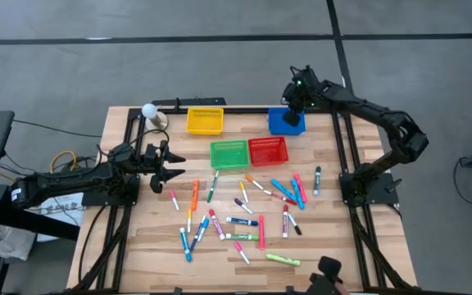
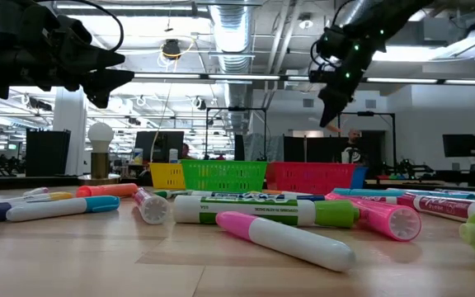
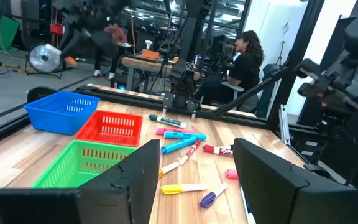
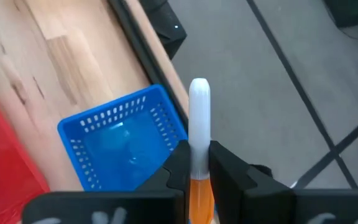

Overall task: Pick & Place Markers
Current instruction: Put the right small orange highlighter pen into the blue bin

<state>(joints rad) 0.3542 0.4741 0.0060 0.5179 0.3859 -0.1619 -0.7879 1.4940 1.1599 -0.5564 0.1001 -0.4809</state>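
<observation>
- High: markers scattered flat on the wood surface, long axes pointing every which way, mostly in front of the green basket and red basket. Yellow basket and blue basket sit at the far edge. Right claw hangs over the blue basket. Left claw hovers at the surface's left side, just beside the nearest markers, fingers spread, holding nothing.
- Low: pink-and-white marker lies nearest, others flat around it; yellow, green and red baskets in a row behind. Right claw is up above the baskets; left claw is high at left. A person shows in the room behind.
- Left wrist: own fingers wide apart, empty; markers on the surface ahead, green, red and blue baskets alongside them.
- Right wrist: right claw clamped on an orange-and-white marker, long axis in line with the fingers, white end sticking out past the tips above the blue basket's near rim.
</observation>
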